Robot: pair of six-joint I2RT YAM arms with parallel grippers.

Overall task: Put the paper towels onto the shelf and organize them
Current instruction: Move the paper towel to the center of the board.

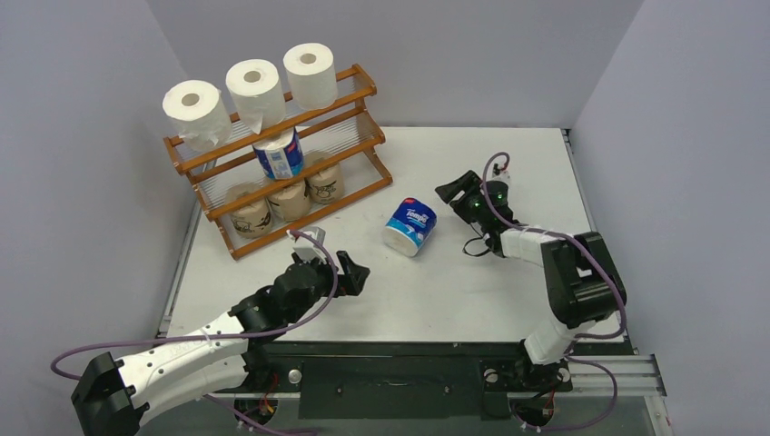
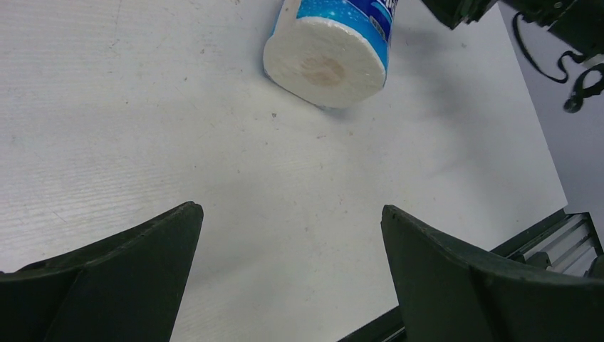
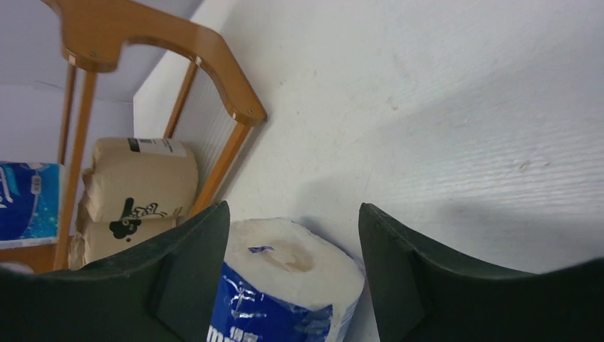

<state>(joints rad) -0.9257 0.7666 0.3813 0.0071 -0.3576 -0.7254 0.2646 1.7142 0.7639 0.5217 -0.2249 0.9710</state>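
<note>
Right fingers (image 3: 189, 278), parted and empty, frame the blue-and-white roll (image 3: 285, 285), which lies on its side on the bench (image 3: 463, 107) near the shelf (image 3: 214, 64). Left fingers (image 2: 121, 278), spread wide, likewise hold nothing. We judge the roll light, soft and crushable, its wrap slick. We would grip it gently across the wrapped girth, mid-length, not by the end faces.

white rolls (image 1: 252, 86): 3 | brown rolls (image 1: 289, 198): probably 3 | blue-and-white rolls (image 1: 410, 226): 2 | shelf (image 1: 345, 202): 1
</note>
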